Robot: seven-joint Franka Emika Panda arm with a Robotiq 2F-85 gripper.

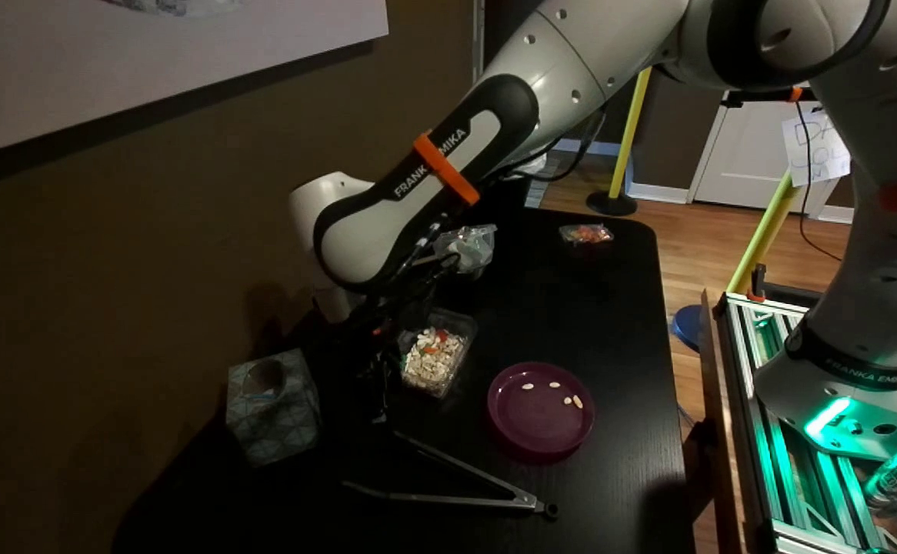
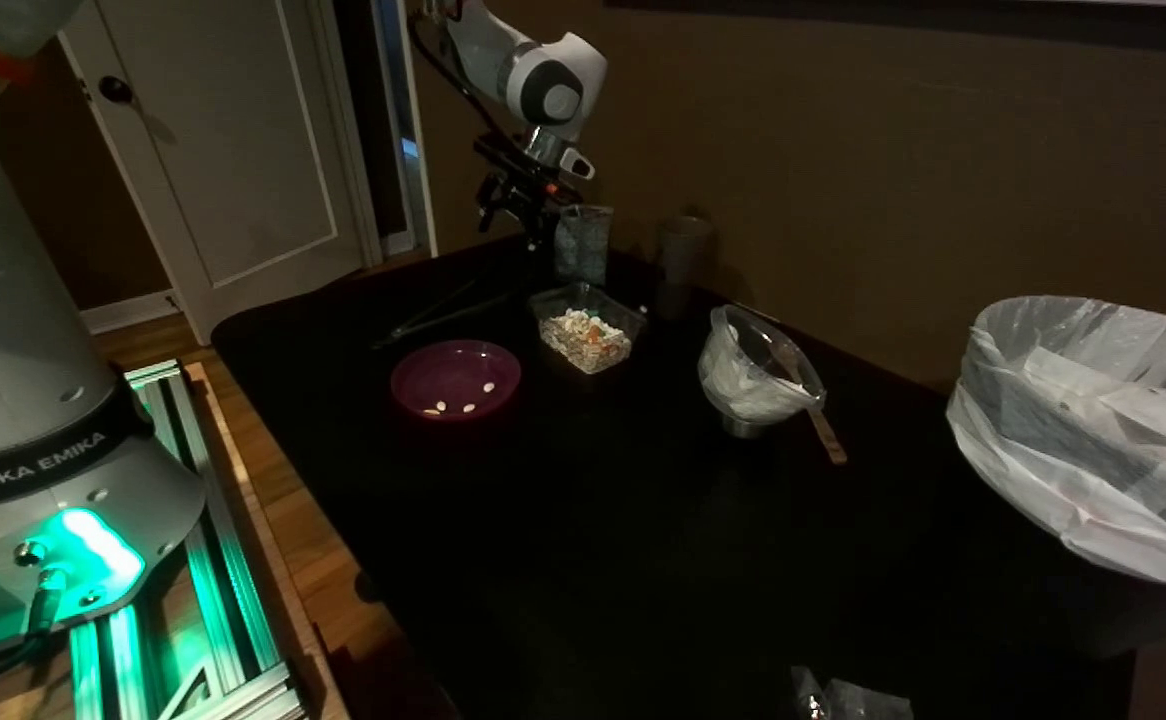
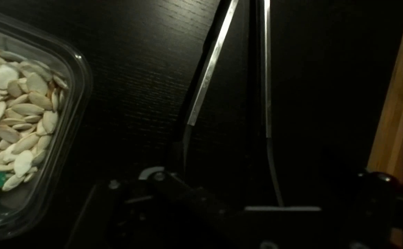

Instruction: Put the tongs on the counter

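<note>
The silvery tongs (image 1: 448, 498) lie on the black counter (image 1: 618, 323), spread in a V. Their joint points toward the counter's front edge. In the wrist view the two tong arms (image 3: 212, 64) run down to my gripper (image 3: 270, 178), and their dark tips end close to it. The tongs (image 2: 453, 317) are faint in an exterior view. My gripper (image 2: 510, 222) is over the far end of the counter, beside the tongs' open ends. Its sides stand apart with nothing seen between them. Its fingertips are very dark, so I cannot tell whether they touch the tongs.
A clear container of seeds (image 3: 80, 69) stands next to the tongs. A purple plate (image 1: 541, 423) with several seeds is near the front edge. A patterned box (image 1: 275, 431), a cup (image 2: 683, 250), a clear bowl (image 2: 753, 375) and a lined bin (image 2: 1023, 500) stand along the wall side.
</note>
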